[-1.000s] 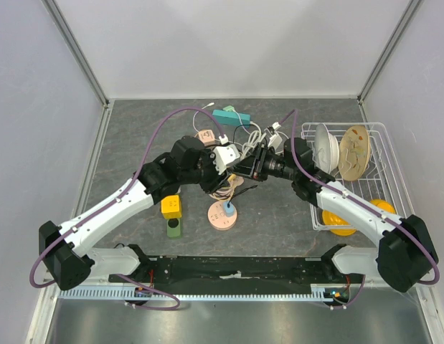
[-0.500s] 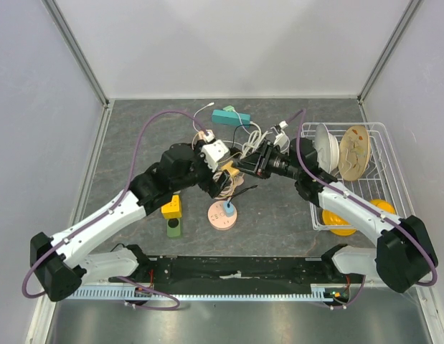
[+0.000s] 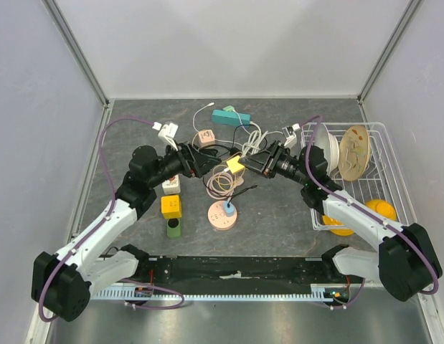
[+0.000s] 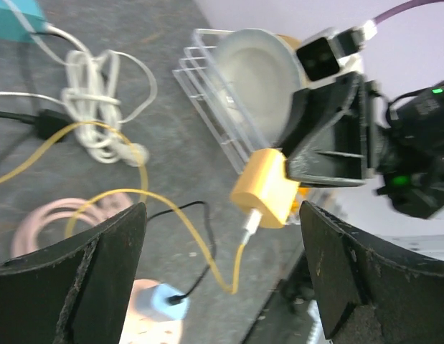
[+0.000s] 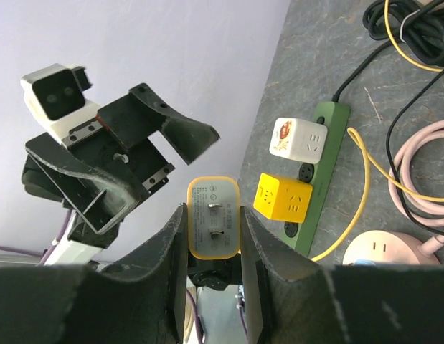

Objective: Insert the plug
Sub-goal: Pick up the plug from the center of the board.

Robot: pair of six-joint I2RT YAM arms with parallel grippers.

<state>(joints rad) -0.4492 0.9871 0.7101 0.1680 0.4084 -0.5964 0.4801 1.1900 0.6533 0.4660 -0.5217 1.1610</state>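
Bench [image 3: 279,215] first: which step are we on?

Carrying, we judge. The green power strip [image 3: 174,229] lies at eight o'clock from the yellow plug [image 3: 235,164], which our right jaws clamp mid-air above the bench centre. Our left jaws gape wide, empty. Next we'd bring the left jaws back in to grasp the plug in mid-air.

Anything unclear?

The white cube [image 5: 299,140] and yellow cube [image 5: 282,196] cover much of the strip, and our left wrist view is blurred.

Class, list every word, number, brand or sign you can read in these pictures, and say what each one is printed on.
Nothing can be quoted; no text is legible.
On the yellow plug: small print and marks around the prongs, too small to read.
On the white cube adapter: a reddish-brown emblem on one side, blurred, no words legible.
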